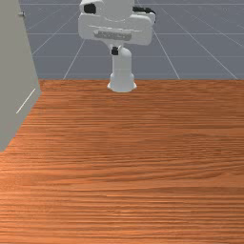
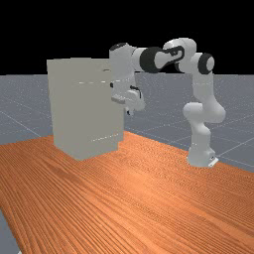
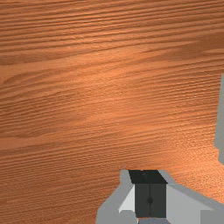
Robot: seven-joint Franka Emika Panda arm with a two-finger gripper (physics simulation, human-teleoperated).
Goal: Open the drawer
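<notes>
"Where's the drawer?"

"In the tall, boxy grey cabinet (image 2: 79, 109) at the far view's left; its front is hard to see, but nothing looks pulled out."

"And right of that?"

"The white-and-grey two-finger gripper (image 3: 150, 194), fingers together, gripping nothing. Reaching, grasping and pulling probably all remain."

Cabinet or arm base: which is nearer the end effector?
The cabinet: end effector hangs close by; arm base stands well off, toward the far view's right.
</notes>
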